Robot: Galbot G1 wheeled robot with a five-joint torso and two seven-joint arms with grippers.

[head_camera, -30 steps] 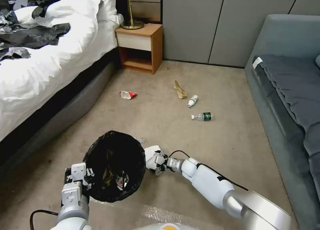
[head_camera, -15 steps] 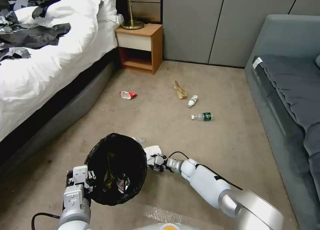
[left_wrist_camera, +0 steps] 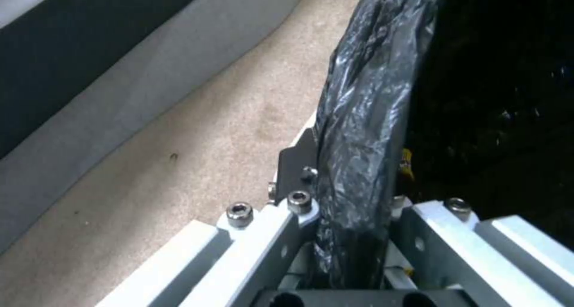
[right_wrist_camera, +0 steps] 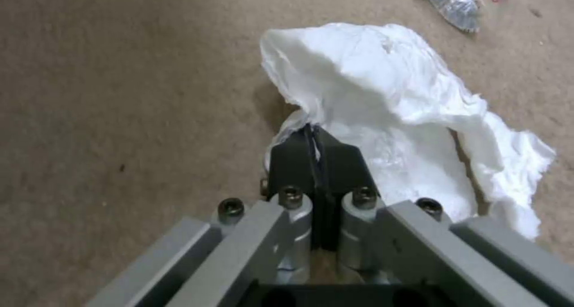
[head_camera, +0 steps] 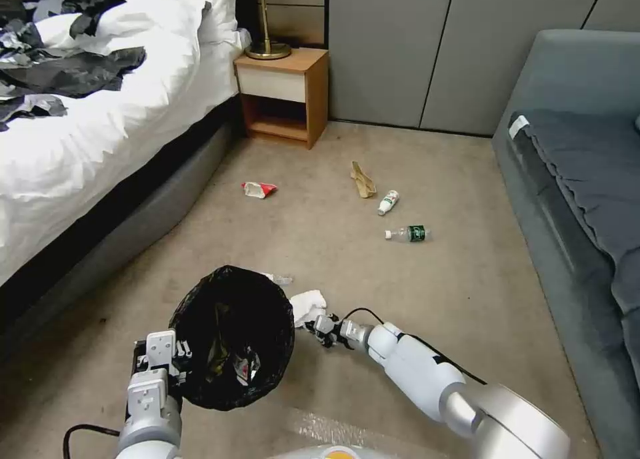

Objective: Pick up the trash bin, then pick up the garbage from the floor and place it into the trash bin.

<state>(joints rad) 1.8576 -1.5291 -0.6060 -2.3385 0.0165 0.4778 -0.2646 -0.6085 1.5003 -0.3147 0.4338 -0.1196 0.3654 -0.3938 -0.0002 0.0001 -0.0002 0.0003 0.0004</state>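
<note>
My right pincer [head_camera: 319, 326] sits low on the floor just right of the trash bin [head_camera: 230, 336], touching the tissue [head_camera: 308, 304] that lies directly ahead of it, while my left pincer [head_camera: 160, 369] grips the bin's near-left rim. Far ahead of the right pincer lie two bottles [head_camera: 408, 233], with a peel strip [head_camera: 363, 180] behind them and a packet [head_camera: 259, 189] ahead-left. The bed [head_camera: 100, 112] runs along my left, the sofa [head_camera: 580, 179] along my right, and the nightstand [head_camera: 283, 96] stands far ahead.

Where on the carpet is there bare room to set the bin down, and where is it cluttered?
Bare carpet lies between the green-label clear bottle and the grey sofa, also along the grey bed base. Crowded: the left gripper clamps the black-lined trash bin, the right gripper pinches the white tissue; red-white packet, tan strip and white bottle lie mid-floor.
</note>
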